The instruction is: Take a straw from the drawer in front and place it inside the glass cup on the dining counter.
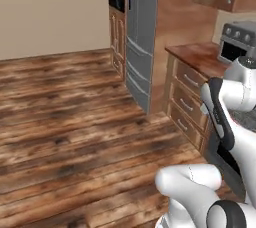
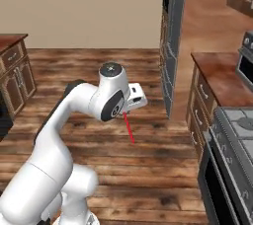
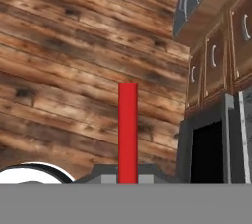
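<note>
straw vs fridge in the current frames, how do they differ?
The straw is thin and bright red; the fridge is a broad grey slab. The straw hangs clear of the floor from the shut gripper, slanted; the fridge stands upright on the floor. The straw is plain; the fridge has handles. Both are straight-edged.

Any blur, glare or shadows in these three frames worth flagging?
Left base view: soft overall, the fridge flat grey with no glare. Right base view: the straw reads as a thin sharp red line below the hand, no visible shadow on the floor. Hand view: the straw looms wide with slightly soft edges, the oven opening pure black.
</note>
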You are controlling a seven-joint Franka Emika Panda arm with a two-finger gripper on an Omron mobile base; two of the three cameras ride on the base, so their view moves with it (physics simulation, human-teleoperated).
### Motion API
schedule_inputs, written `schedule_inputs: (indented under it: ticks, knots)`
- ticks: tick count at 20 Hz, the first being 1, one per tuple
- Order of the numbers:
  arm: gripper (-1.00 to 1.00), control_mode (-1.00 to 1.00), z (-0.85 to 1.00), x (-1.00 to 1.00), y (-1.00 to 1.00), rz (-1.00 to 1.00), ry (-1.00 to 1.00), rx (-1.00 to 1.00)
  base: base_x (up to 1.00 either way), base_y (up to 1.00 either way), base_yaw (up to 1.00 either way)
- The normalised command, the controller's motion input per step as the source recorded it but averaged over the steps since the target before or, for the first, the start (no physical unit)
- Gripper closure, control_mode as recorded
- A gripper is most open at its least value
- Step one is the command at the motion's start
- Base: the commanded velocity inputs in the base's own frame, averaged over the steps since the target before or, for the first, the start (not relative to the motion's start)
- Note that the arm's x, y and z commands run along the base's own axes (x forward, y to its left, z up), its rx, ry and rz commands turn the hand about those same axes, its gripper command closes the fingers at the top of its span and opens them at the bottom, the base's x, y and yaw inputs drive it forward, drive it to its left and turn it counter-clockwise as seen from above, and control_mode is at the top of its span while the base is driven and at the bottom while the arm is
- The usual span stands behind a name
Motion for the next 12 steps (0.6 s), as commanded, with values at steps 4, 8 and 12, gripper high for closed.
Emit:
schedule_inputs:
  ticks: [4, 8, 12]
  knots:
    - [1.00, 1.00, 0.00, 0.00, 0.00, 0.00, 0.00, 0.00, 0.66, 0.00, 0.73]
    - [1.00, 1.00, 0.00, 0.00, 0.00, 0.00, 0.00, 0.00, 0.79, 0.00, 0.67]
    - [1.00, 1.00, 0.00, 0.00, 0.00, 0.00, 0.00, 0.00, 0.95, 0.00, 0.61]
